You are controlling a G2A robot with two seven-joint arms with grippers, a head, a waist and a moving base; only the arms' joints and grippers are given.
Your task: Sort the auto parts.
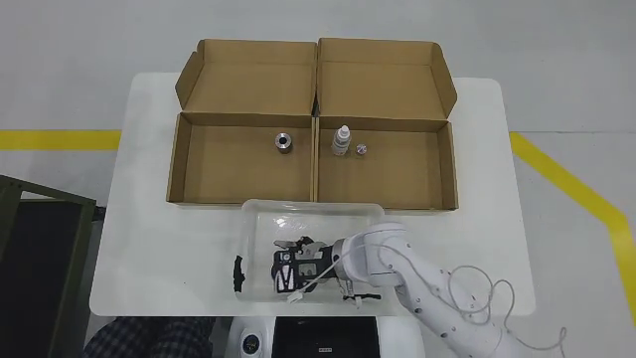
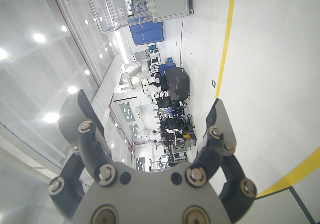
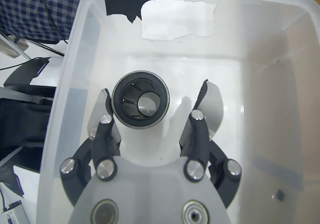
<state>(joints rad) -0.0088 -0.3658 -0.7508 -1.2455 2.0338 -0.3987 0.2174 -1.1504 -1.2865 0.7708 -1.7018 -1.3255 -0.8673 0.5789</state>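
A round metal bushing with a black face and a hollow bore [image 3: 140,102] stands on the floor of the clear plastic bin [image 3: 270,80]. My right gripper [image 3: 156,96] is down inside the bin, open, with the bushing between its fingers and resting against one pad [image 3: 108,102]; the other fingertip stands well apart from it. From above, the right gripper [image 1: 290,270] sits low in the bin [image 1: 260,221] at the table's front. My left gripper [image 2: 147,107] is open and empty, pointed out at the workshop hall. A matching metal bushing [image 1: 284,142] lies in the left cardboard box [image 1: 199,164].
The right cardboard box [image 1: 417,174] holds a small white bottle [image 1: 342,140] and a small round metal part [image 1: 362,148]. A black strip [image 1: 238,272] of tape is stuck on the bin's left wall. Torn black and white tape [image 3: 135,0] sticks to the bin's wall.
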